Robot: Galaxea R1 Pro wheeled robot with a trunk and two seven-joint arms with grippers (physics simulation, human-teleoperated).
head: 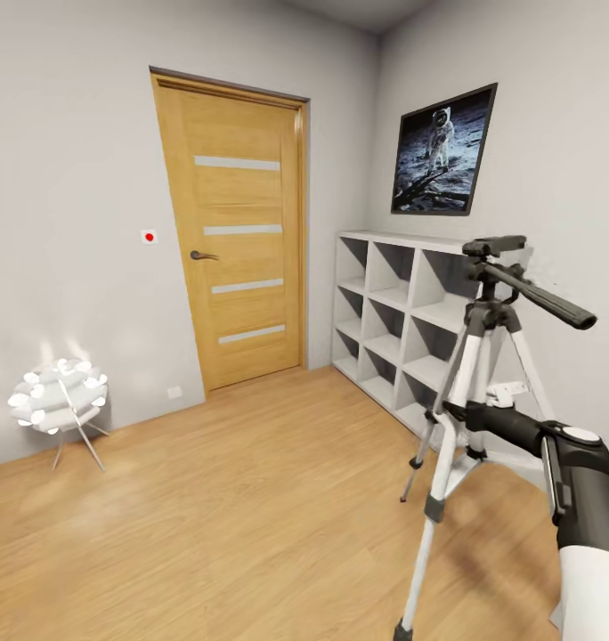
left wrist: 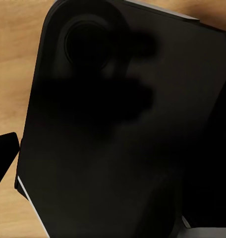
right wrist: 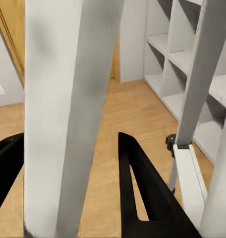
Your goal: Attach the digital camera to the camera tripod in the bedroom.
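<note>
Light wood floor (head: 251,499) runs under everything. Nearest, the right tool (right wrist: 68,163) straddles a silver leg of the camera tripod (head: 469,356), black fingers (right wrist: 142,193) on either side; whether they press it I cannot tell, though the arm seems placed to steady or move the stand. A dark body lies close before the left tool, its state unclear. Beyond stand a white shelf (head: 393,312), a spiky lamp (head: 60,396) and a wooden door (head: 238,231).
</note>
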